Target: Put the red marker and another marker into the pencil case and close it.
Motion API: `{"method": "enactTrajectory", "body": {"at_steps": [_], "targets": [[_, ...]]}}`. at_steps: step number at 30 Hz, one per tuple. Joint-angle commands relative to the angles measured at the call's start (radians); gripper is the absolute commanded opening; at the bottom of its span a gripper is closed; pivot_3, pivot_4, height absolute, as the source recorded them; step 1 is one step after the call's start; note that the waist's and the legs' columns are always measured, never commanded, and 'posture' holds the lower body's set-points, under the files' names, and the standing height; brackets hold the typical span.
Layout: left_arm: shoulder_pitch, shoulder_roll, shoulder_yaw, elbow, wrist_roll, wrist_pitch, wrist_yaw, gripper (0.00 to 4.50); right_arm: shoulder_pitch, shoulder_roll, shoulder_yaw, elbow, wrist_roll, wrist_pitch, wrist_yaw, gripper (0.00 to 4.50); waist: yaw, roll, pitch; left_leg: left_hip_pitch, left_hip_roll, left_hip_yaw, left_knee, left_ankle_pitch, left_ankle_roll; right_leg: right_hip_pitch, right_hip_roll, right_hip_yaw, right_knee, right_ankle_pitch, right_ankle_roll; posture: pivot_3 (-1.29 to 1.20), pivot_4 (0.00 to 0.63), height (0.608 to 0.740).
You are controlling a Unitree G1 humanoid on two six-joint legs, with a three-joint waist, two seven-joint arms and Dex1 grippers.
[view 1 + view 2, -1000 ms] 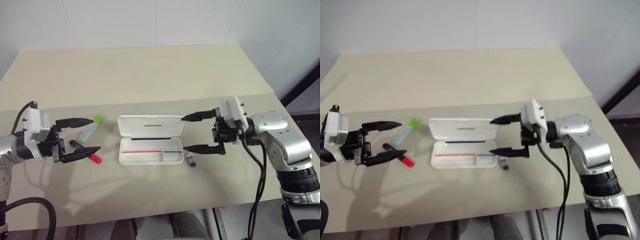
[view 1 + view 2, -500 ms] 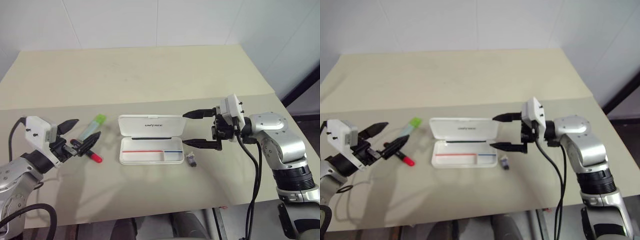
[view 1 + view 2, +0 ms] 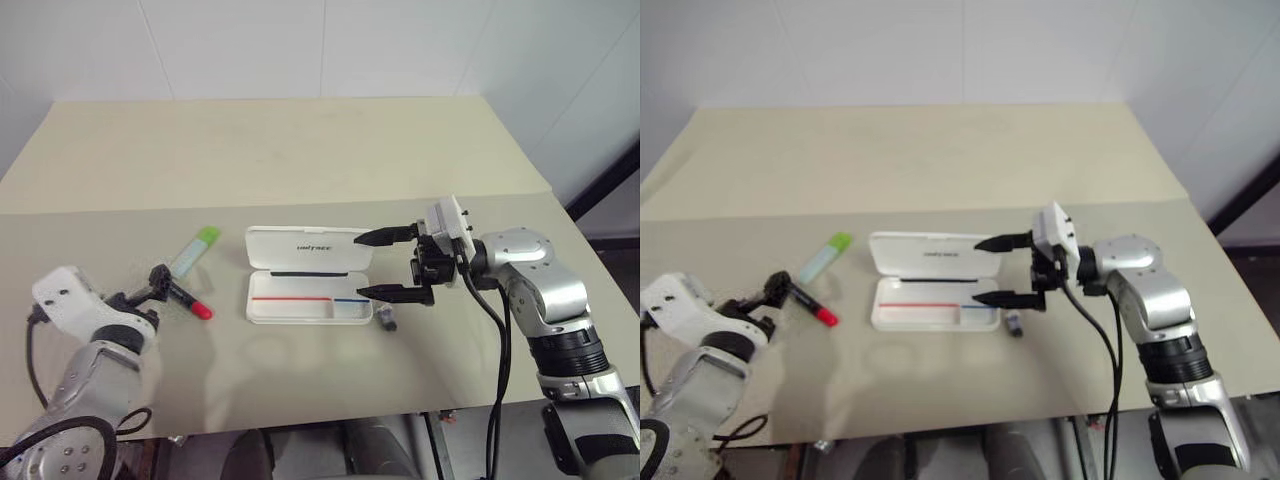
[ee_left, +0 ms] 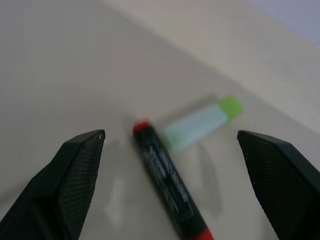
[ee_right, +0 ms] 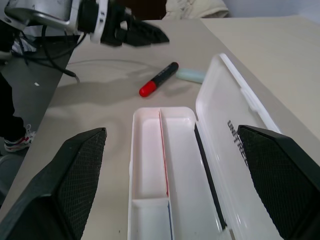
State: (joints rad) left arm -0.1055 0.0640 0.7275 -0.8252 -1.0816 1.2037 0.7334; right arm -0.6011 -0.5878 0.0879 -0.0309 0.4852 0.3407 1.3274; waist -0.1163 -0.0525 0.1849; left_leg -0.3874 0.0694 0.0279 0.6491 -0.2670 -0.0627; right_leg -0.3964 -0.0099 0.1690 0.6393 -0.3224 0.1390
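Pencil case (image 3: 308, 285) lay open on the beige table (image 3: 300, 150), lid (image 3: 310, 247) flat on the far side with grey lettering showing, tray toward the robot with a red and blue stripe along its floor. Tray held nothing.

Red marker (image 3: 186, 297) lay on the table left of the case, well apart from it, red cap pointing toward the case. Pale marker with the green cap (image 3: 196, 250) lay just beyond it, slanted, green end farther from the robot. Whether the two markers touched could not be told.

Left gripper (image 3: 155, 283) sat low at the dark end of the red marker, fingers spread wide; in the left wrist view the marker ran up between the two fingers (image 4: 72, 175) with clear table on both sides, so nothing was grasped.

Right gripper (image 3: 385, 264) hung at the right end of the case, pointing left, fingers released and far apart, one over the lid corner, one by the tray corner, nothing between them.

Small dark grey object (image 3: 388, 320) lay on the table just beside the tray's right near corner.
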Motion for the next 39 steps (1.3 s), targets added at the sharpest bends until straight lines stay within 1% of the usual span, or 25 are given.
{"method": "enactTrajectory", "body": {"at_steps": [1, 5, 10, 13, 15, 20, 23, 25, 29, 34, 39], "targets": [[-0.041, 0.032, -0.053, -0.010, -0.135, 0.012, 0.142, 4.50, -0.032, -0.007, -0.010, -0.003, 0.008, -0.020, 0.019, 4.45, 0.003, -0.001, 0.000, 0.000, 0.000, -0.001, 0.000, 0.000, 0.000, 0.000, 0.000, 0.000, -0.001, 0.000, 0.000, 0.00, 0.150, 0.740], [-0.092, 0.064, -0.157, 0.079, -0.330, -0.046, 0.411, 4.50, -0.057, -0.029, -0.016, 0.025, -0.001, -0.034, 0.047, 4.45, 0.009, -0.001, 0.001, 0.001, -0.002, -0.004, 0.000, 0.000, 0.000, 0.003, 0.000, -0.001, -0.004, 0.001, 0.000, 0.00, 0.150, 0.740], [-0.095, 0.201, -0.286, 0.133, -0.589, -0.233, 0.691, 4.50, -0.068, -0.029, -0.017, 0.021, 0.003, -0.021, 0.050, 4.45, 0.013, 0.000, 0.001, 0.000, -0.002, -0.005, -0.002, -0.001, 0.000, 0.002, 0.000, -0.001, -0.007, 0.001, 0.001, 0.00, 0.150, 0.740], [-0.095, 0.296, -0.359, 0.129, -0.705, -0.360, 0.814, 4.50, -0.067, -0.027, -0.012, 0.016, 0.002, -0.020, 0.050, 4.45, 0.023, 0.000, 0.001, 0.000, -0.002, -0.005, -0.003, -0.002, -0.001, 0.003, 0.000, -0.001, -0.009, 0.001, 0.001, 0.00, 0.150, 0.740], [-0.092, 0.353, -0.393, 0.124, -0.756, -0.429, 0.862, 4.50, -0.065, -0.025, -0.011, 0.013, 0.002, -0.020, 0.048, 4.45, 0.033, 0.000, 0.001, 0.000, -0.002, -0.005, -0.002, -0.003, -0.001, 0.003, 0.000, -0.001, -0.011, 0.001, 0.001, 0.00, 0.150, 0.740], [-0.083, 0.511, -0.468, 0.124, -0.847, -0.599, 0.881, 4.50, -0.060, -0.019, -0.009, 0.003, 0.005, -0.015, 0.044, 4.45, 0.043, 0.003, 0.003, 0.000, -0.002, -0.004, -0.003, -0.003, -0.001, 0.003, 0.000, -0.001, -0.012, 0.001, 0.000, 0.00, 0.150, 0.740], [-0.056, 0.567, -0.515, 0.122, -0.879, -0.687, 0.881, 4.50, -0.061, -0.016, -0.008, 0.001, 0.007, -0.015, 0.042, 4.45, 0.052, 0.005, 0.004, 0.000, -0.002, -0.003, -0.003, -0.003, -0.001, 0.003, -0.001, -0.001, -0.013, 0.000, -0.002, 0.00, 0.150, 0.740], [-0.042, 0.588, -0.542, 0.133, -0.888, -0.718, 0.881, 4.50, -0.064, -0.012, -0.008, 0.001, 0.008, -0.014, 0.040, 4.45, 0.056, 0.006, 0.005, 0.000, -0.002, -0.001, -0.003, -0.003, -0.001, 0.003, -0.001, 0.000, -0.014, -0.002, -0.006, 0.00, 0.150, 0.740], [-0.036, 0.612, -0.573, 0.161, -0.891, -0.749, 0.881, 4.50, -0.063, -0.007, -0.008, -0.010, 0.011, -0.008, 0.036, 4.45, 0.063, 0.009, 0.007, 0.000, -0.002, -0.001, -0.003, -0.003, -0.001, 0.003, -0.001, 0.000, -0.014, -0.002, -0.006, 0.00, 0.150, 0.740], [-0.082, 0.635, -0.598, 0.224, -0.891, -0.752, 0.868, 4.50, -0.053, -0.003, -0.011, -0.031, 0.015, 0.002, 0.026, 4.45, 0.064, 0.010, 0.008, 0.000, -0.002, -0.001, -0.002, -0.003, -0.001, 0.003, -0.001, 0.000, -0.014, -0.002, -0.006, 0.00, 0.150, 0.740], [-0.132, 0.631, -0.630, 0.283, -0.891, -0.735, 0.847, 4.50, -0.040, 0.003, -0.018, -0.055, 0.020, 0.009, 0.006, 4.45, 0.065, 0.010, 0.008, 0.000, -0.002, -0.001, -0.003, -0.003, -0.001, 0.003, -0.001, 0.000, -0.014, -0.002, -0.006, 0.00, 0.150, 0.740]]}}
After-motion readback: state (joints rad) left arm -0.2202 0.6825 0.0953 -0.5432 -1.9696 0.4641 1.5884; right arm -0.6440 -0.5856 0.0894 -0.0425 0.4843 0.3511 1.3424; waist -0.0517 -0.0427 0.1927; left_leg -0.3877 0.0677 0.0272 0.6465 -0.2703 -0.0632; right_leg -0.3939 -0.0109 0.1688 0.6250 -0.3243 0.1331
